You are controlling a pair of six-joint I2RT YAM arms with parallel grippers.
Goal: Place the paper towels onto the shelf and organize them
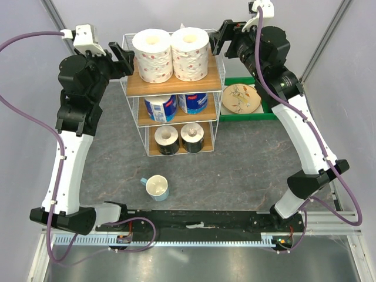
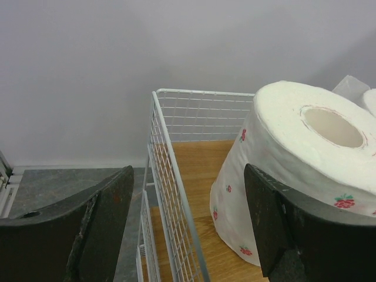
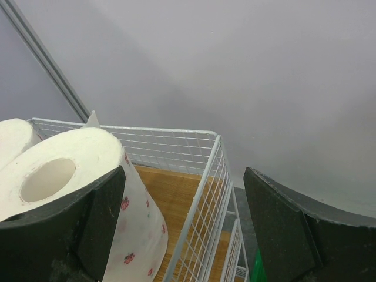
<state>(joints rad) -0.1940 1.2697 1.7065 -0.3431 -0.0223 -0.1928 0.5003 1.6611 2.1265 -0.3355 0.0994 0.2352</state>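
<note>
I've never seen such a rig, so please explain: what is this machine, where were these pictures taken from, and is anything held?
Two robot arms are bolted to a table. One picture looks down from above; the other two come from a camera on each wrist, so the dark shapes are that arm's own fingers. A shelf holds six paper towels: two red-speckled rolls on top, two blue-wrapped in the middle, two dark-wrapped below. A cup stands on the table; a green tray with a plate sits beside the shelf. The left gripper and right gripper hang open at the top tier's sides, holding nothing.
</note>
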